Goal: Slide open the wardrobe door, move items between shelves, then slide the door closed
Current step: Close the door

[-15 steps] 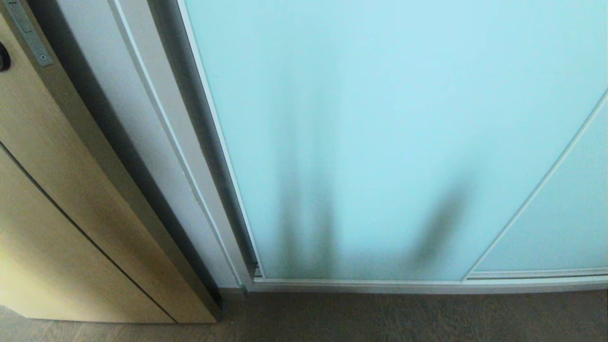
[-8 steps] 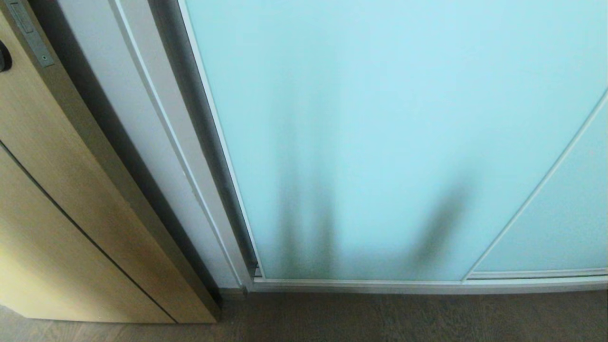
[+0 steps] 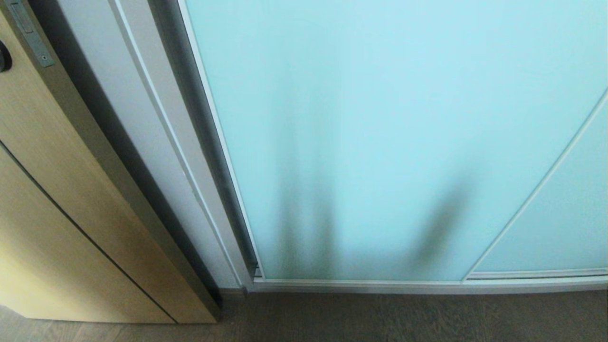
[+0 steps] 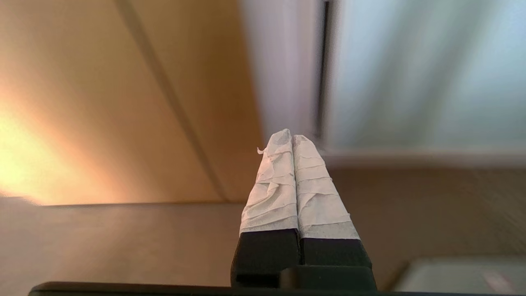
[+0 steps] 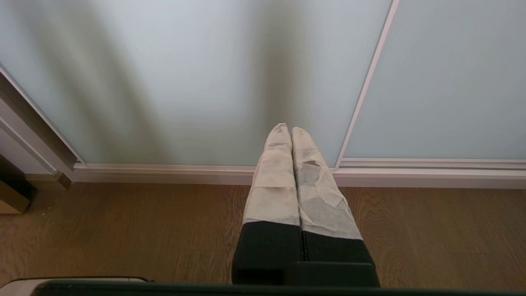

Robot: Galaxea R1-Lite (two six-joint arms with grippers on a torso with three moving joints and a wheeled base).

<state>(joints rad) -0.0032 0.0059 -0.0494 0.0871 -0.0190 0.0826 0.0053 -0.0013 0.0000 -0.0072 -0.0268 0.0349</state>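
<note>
The sliding wardrobe door (image 3: 380, 118) is a frosted pale-blue glass panel in a slim silver-white frame, standing closed against the white jamb (image 3: 156, 123). It also fills the right wrist view as the sliding wardrobe door (image 5: 185, 74). My left gripper (image 4: 292, 137) is shut and empty, low over the floor, pointing at the gap between the tan door and the sliding wardrobe door (image 4: 411, 70). My right gripper (image 5: 287, 128) is shut and empty, low, pointing at the door's bottom rail. The items and the shelves are hidden behind the glass. Neither gripper shows in the head view.
A tan wood door (image 3: 52, 190) with a black lever handle (image 3: 4, 56) stands to the left of the wardrobe. A second frosted panel (image 3: 565, 213) lies to the right. Wood floor (image 3: 380, 318) runs along the bottom track (image 5: 164, 172).
</note>
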